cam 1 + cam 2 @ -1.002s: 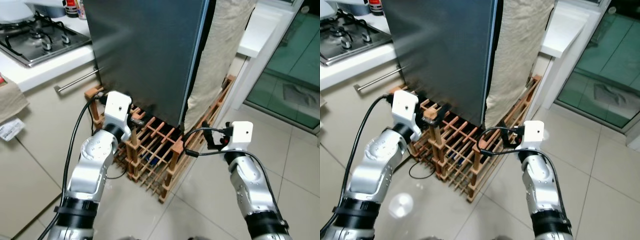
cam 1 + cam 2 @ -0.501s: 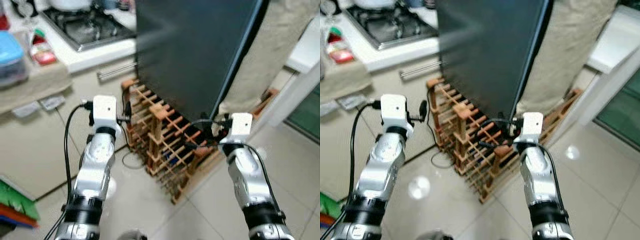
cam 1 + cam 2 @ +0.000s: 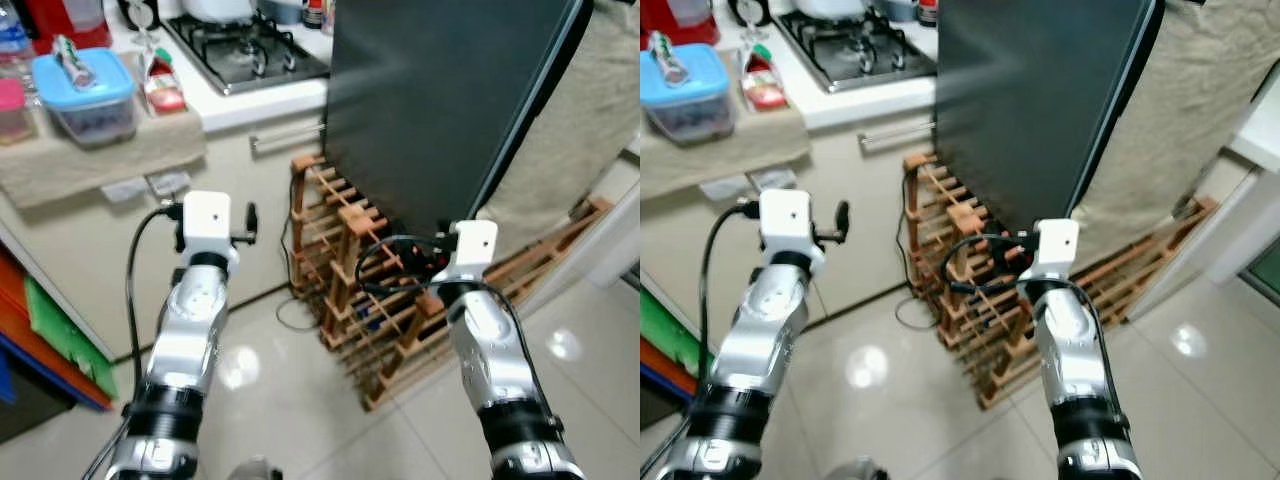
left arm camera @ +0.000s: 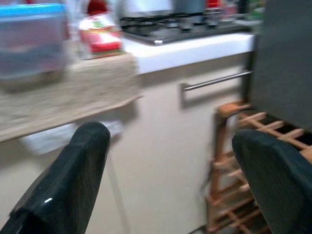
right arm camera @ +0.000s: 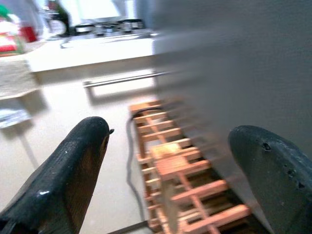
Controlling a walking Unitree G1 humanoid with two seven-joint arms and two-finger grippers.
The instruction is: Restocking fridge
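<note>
Grippers, left (image 4: 170, 180) and right (image 5: 170, 180), are hovering spread apart, the left facing the cream cabinet, the right facing the dark grey fridge (image 3: 440, 100) at twelve o'clock.

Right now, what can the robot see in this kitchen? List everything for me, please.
Fridge: one, dark grey, door shut, ahead.
Wooden rack: one, reddish brown, on the floor before the fridge.
Cloth: one, beige, hanging right of the fridge.
Gas hob: one, steel, on the white counter.
Container: one, clear with blue lid, on the counter left of the hob.
Packet: one, red, beside the container.
Left gripper: black fingers open, holding nothing.
Right gripper: black fingers open, holding nothing.
</note>
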